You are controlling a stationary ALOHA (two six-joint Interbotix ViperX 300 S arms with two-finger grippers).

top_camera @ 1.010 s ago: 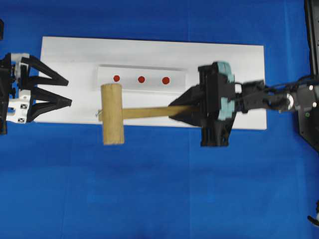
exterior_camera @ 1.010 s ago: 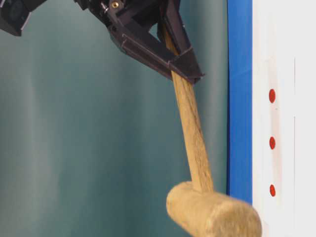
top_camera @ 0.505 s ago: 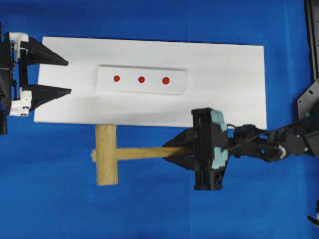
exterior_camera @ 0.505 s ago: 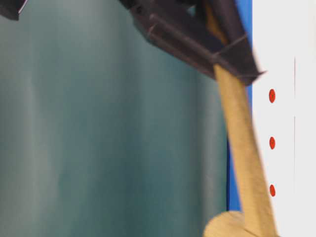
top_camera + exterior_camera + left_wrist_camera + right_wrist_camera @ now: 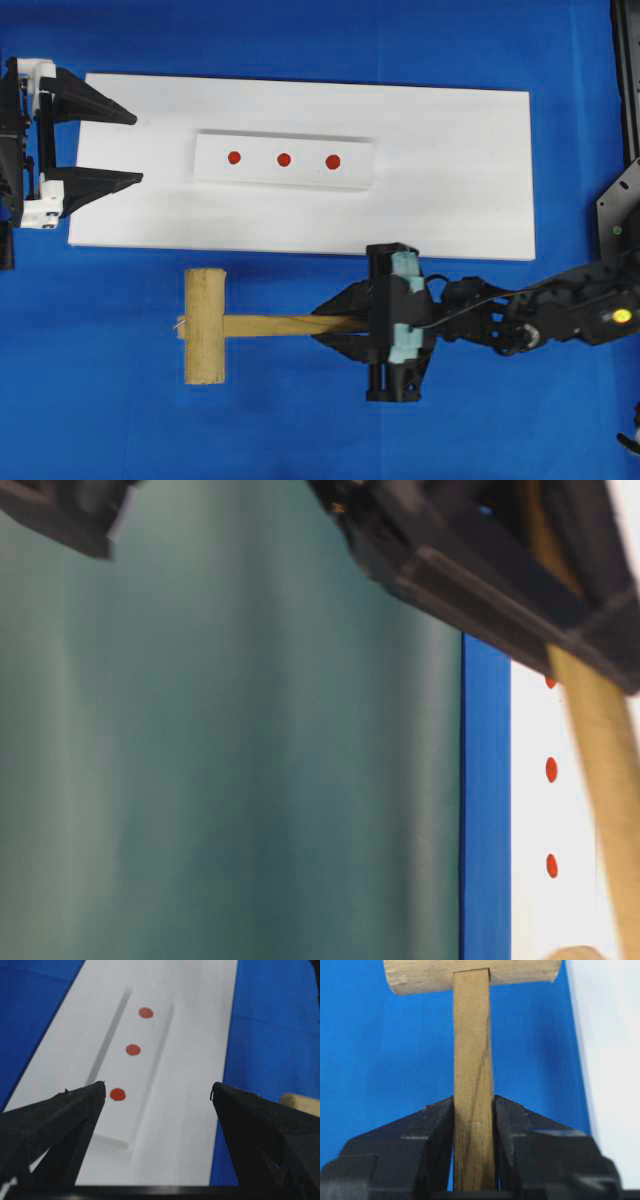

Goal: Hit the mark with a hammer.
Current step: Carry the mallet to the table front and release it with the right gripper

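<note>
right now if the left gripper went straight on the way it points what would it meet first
Nothing close by; it would pass above the raised white strip, which lies ahead of the open left gripper. If it travels above the white board, its path looks free.

A deep blue cloth is spread under a plain white board. Three solid red dots are seen on a white strip, the mark among them. The hammer is made of pale tan wood, with darker grain streaked along its handle. Both grippers are coloured black, the right gripper being backed by a teal-green part and the left gripper by white parts.
</note>
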